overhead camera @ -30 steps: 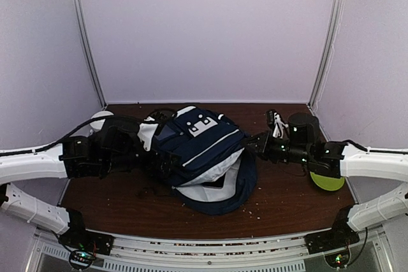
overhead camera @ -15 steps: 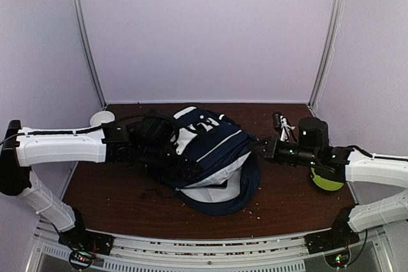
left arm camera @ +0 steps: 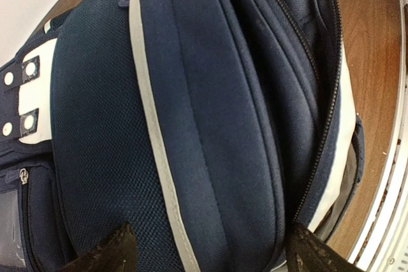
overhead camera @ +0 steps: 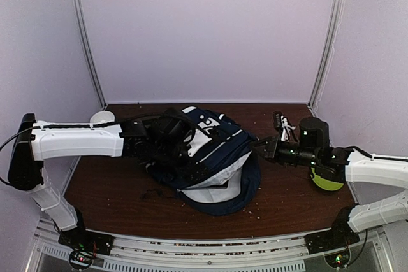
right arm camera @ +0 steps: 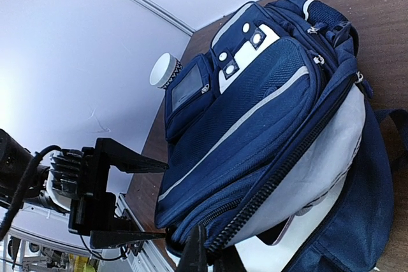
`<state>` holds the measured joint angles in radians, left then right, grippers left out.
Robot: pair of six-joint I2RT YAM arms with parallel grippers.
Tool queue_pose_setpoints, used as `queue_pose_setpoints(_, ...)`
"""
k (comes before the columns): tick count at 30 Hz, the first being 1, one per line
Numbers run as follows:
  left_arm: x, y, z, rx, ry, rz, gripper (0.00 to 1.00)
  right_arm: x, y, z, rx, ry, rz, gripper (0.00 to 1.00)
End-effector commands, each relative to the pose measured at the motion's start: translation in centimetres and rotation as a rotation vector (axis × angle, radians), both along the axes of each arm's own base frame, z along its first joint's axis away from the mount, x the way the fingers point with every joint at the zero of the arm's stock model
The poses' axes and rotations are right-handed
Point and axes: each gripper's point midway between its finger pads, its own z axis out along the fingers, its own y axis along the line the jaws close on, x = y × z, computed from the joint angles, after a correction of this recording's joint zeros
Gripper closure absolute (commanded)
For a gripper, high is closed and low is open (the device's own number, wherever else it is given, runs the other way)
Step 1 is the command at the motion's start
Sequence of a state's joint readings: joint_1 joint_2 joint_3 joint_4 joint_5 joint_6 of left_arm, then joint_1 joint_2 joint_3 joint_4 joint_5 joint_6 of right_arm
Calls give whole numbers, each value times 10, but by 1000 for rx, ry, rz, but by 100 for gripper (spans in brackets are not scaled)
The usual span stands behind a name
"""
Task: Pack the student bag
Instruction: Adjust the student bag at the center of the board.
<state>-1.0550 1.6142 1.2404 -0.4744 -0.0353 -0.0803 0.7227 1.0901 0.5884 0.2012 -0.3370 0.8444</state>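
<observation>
The student bag (overhead camera: 213,154), navy blue with a pale stripe and a white buckle patch, lies in the middle of the table. Its main zip gapes, showing light grey lining (right arm camera: 319,164). My left gripper (overhead camera: 191,165) reaches over the bag's front from the left. Its jaws are open, and the two dark fingertips (left arm camera: 115,251) stand wide apart either side of the striped front panel (left arm camera: 191,132). In the right wrist view the left gripper (right arm camera: 159,202) shows open at the bag's end. My right gripper (overhead camera: 257,147) is shut on the bag's zip edge (right arm camera: 255,214).
A white cup (overhead camera: 101,118) stands at the back left, also in the right wrist view (right arm camera: 164,69). A lime-green object (overhead camera: 326,181) lies under the right arm. A thin dark item (overhead camera: 156,192) lies in front of the bag. The table's front rail (overhead camera: 204,246) runs close by.
The left arm has swung right, from the bag's left side to over its front. The bag has shifted slightly right. The right gripper keeps its hold and has drawn back a little.
</observation>
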Motion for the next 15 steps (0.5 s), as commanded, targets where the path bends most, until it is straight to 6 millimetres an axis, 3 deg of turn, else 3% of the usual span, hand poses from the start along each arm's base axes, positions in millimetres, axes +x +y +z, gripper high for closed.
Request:
queue_pose_setpoints(1,0,-10,10,-11,-33,-24,16,2,5,48,119,-127,19,100)
queue_pose_setpoints(5,-6,-15,12,-16,-26,-45,15,3,8,48,121,-123,27,100)
queue_pose_setpoints(10,11,-7,-7,92,-65,20,20,3,11,51,136,-123,39,100)
queue_pose_setpoints(13,18,-7,-18,129,-80,46,36,2,12,53,138,-121,50,100)
queue_pose_setpoints(15,22,-7,-18,134,-92,64,56,1,12,53,131,-124,54,100)
